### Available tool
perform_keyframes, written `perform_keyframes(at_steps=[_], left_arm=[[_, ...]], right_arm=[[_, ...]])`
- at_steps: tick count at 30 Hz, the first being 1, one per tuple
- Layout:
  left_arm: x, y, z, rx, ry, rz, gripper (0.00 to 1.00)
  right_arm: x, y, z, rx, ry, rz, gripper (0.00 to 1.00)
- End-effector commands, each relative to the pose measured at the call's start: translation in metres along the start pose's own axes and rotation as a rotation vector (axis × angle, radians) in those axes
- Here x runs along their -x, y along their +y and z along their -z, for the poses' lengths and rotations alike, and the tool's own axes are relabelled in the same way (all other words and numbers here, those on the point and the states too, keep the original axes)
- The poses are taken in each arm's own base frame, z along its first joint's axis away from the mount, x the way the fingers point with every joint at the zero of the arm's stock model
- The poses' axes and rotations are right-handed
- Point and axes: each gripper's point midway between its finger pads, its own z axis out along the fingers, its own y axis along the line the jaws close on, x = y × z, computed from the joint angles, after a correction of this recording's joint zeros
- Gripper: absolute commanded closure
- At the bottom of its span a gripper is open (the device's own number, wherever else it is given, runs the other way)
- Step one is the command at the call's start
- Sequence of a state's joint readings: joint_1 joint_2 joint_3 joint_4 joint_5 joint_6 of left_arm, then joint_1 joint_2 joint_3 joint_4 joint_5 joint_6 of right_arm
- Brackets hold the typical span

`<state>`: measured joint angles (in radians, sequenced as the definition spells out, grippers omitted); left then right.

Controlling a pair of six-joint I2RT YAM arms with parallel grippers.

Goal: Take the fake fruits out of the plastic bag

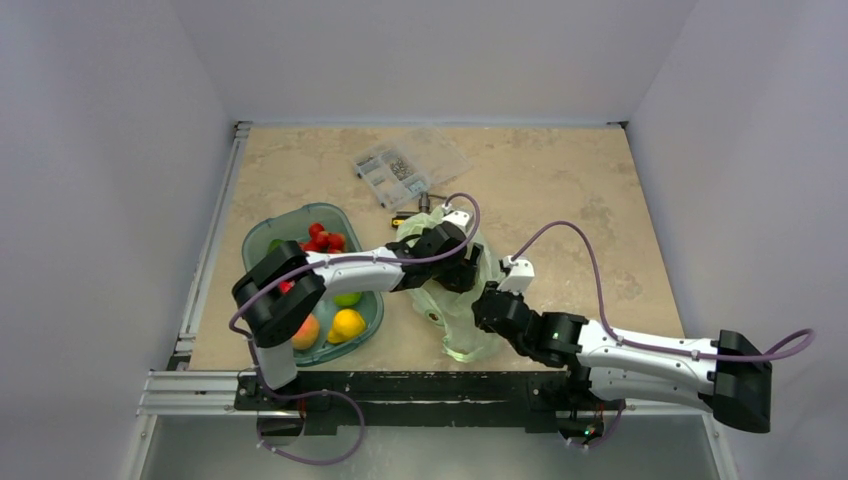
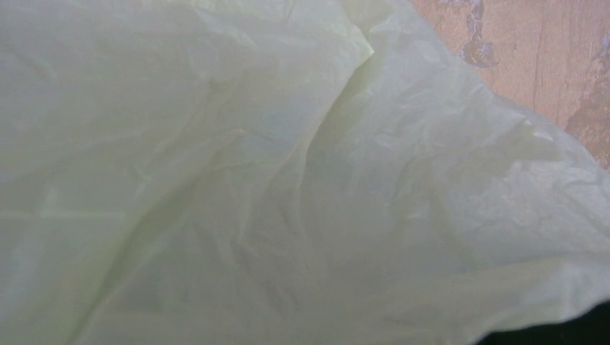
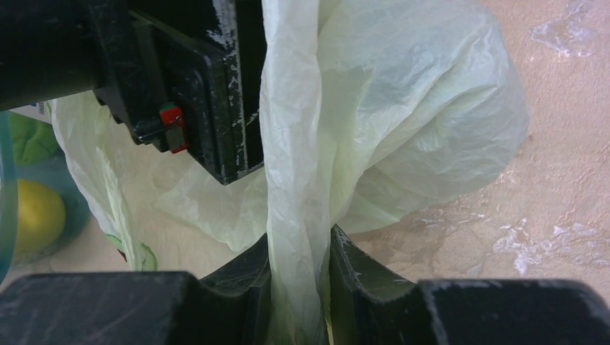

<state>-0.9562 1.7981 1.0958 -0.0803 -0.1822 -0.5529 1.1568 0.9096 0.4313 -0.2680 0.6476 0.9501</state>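
The pale green plastic bag [image 1: 462, 322] lies crumpled on the table between my two arms. My right gripper [image 3: 301, 241] is shut on a bunched strip of the bag's film [image 3: 295, 158] and holds it up; in the top view it [image 1: 490, 305] is at the bag's right side. My left gripper [image 1: 460, 272] reaches into the bag's top from the left. Its fingers are hidden, and the left wrist view shows mostly bag film [image 2: 288, 180]. Its black body [image 3: 180, 86] shows in the right wrist view. The grape bunch, the dark red fruit and the yellow-green piece are hidden.
A teal tray [image 1: 262, 238] at the left holds a strawberry cluster [image 1: 322, 238], a peach [image 1: 305, 330], a yellow fruit [image 1: 348, 323] and a green one [image 1: 347, 298]. A clear parts box [image 1: 410, 165] lies at the back, with small tools [image 1: 425, 205] just behind the bag.
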Motion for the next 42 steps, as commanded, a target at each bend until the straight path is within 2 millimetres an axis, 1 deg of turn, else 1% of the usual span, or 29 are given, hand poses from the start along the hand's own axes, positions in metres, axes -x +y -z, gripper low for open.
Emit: perform_keyframes(at_steps=[1, 3, 7, 11, 12, 15, 17, 20, 25, 27, 30, 33, 37, 40, 42], left_arm=[[0.011, -0.008, -0.006, -0.029, -0.013, -0.033, 0.10], [0.010, -0.012, -0.006, -0.056, -0.004, -0.036, 0.19], [0.009, -0.020, 0.001, -0.110, 0.012, -0.047, 0.40], [0.013, -0.030, 0.020, -0.184, -0.005, -0.040, 0.57], [0.013, -0.030, 0.024, -0.192, -0.006, -0.036, 0.61], [0.015, -0.031, 0.041, -0.216, -0.021, -0.026, 0.69], [0.012, -0.032, 0.053, -0.245, -0.025, -0.020, 0.72], [0.015, -0.036, 0.073, -0.286, -0.043, -0.010, 0.78], [0.029, -0.043, 0.105, -0.353, -0.101, -0.002, 0.86], [0.032, -0.046, 0.114, -0.380, -0.107, -0.001, 0.90], [0.033, -0.055, 0.128, -0.439, -0.101, -0.007, 0.94], [0.034, -0.057, 0.143, -0.473, -0.112, -0.014, 0.96], [0.033, -0.043, 0.166, -0.467, -0.136, -0.019, 1.00], [0.034, -0.023, 0.185, -0.422, -0.166, -0.026, 1.00], [0.037, -0.004, 0.199, -0.364, -0.190, -0.033, 1.00]], right_arm=[[0.005, 0.005, 0.001, 0.022, -0.015, -0.020, 0.77], [0.005, 0.004, 0.001, 0.022, -0.019, -0.028, 0.77], [0.006, 0.001, 0.001, 0.011, -0.024, -0.031, 0.79], [0.005, 0.000, -0.001, 0.000, -0.026, -0.028, 0.80], [0.005, 0.000, -0.001, -0.004, -0.022, -0.025, 0.80], [0.002, -0.001, -0.002, -0.011, -0.012, -0.027, 0.81], [0.000, -0.003, -0.002, -0.014, -0.008, -0.034, 0.83], [0.001, -0.003, -0.002, -0.014, -0.014, -0.041, 0.83], [0.003, -0.005, -0.002, -0.024, -0.027, -0.043, 0.85], [0.002, -0.006, -0.003, -0.029, -0.028, -0.039, 0.86], [0.002, -0.006, -0.004, -0.034, -0.025, -0.037, 0.86], [0.001, -0.006, -0.004, -0.033, -0.028, -0.039, 0.87], [0.002, -0.006, -0.004, -0.036, -0.027, -0.035, 0.87], [0.002, -0.006, -0.005, -0.037, -0.027, -0.037, 0.87], [0.002, -0.006, -0.005, -0.036, -0.026, -0.035, 0.87]])
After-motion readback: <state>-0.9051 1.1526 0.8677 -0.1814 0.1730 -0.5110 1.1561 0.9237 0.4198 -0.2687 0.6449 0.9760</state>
